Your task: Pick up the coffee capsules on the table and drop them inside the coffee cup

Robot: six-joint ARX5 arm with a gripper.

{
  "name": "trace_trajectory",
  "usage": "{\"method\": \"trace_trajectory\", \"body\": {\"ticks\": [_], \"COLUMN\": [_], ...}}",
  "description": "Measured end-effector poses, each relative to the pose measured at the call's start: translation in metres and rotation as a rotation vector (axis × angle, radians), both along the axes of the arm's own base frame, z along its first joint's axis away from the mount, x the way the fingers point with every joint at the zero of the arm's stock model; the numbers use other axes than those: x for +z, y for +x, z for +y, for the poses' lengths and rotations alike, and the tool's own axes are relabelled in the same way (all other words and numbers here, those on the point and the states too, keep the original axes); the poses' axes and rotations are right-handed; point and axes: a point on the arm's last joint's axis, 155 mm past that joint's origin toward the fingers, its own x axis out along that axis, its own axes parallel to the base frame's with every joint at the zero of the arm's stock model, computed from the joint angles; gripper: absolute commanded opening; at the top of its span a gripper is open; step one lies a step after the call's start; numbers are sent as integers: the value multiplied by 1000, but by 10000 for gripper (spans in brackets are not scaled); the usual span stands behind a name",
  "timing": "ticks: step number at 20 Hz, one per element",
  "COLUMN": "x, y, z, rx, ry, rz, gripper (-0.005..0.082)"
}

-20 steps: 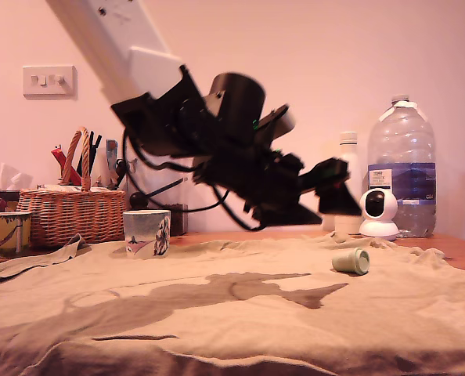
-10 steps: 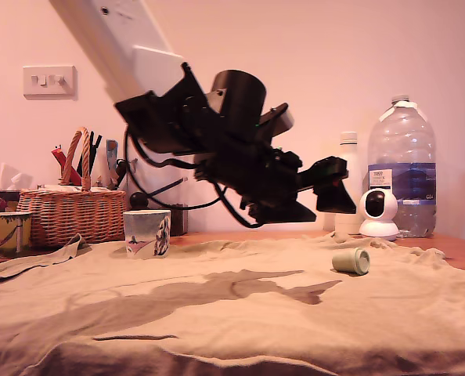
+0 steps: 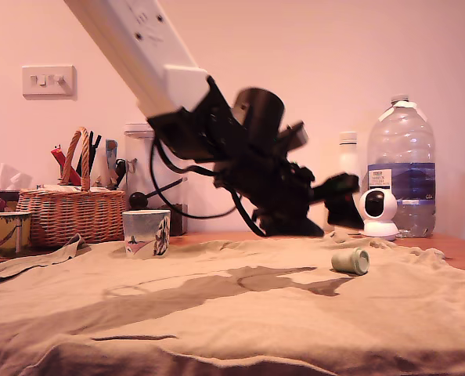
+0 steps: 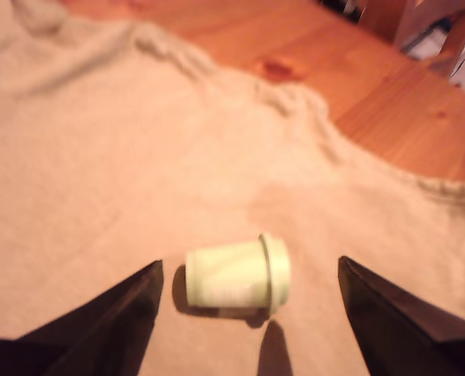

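Note:
A pale green coffee capsule lies on its side on the tan cloth at the exterior view's right. My gripper hangs a little above it and slightly behind, tilted downward. In the wrist view the same capsule lies between my two dark fingers, and the gripper is open with nothing touching it. The coffee cup, short and whitish with blue and dark print, stands upright on the cloth at the exterior view's left, well away from the gripper.
A wicker basket with tools and a yellow-green mug stand at the far left. A large water bottle, a small white camera and a white bottle stand behind the capsule. Bare wooden table lies beyond the cloth edge.
The arm has swung down and towards the exterior view's right, bringing the gripper lower and nearer the green capsule. The capsule and cup have not moved.

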Motion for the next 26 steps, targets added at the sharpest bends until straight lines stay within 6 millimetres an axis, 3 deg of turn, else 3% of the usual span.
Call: {"method": "trace_trajectory", "body": {"ticks": [3, 9, 14, 26], "x": [3, -10, -35, -35], "y": [2, 3, 9, 9], "z": [0, -1, -4, -8], "rx": [11, 22, 34, 35], "ry": [2, 36, 87, 106], "rz": [5, 72, 121, 106], "gripper": [647, 647, 647, 636]}}
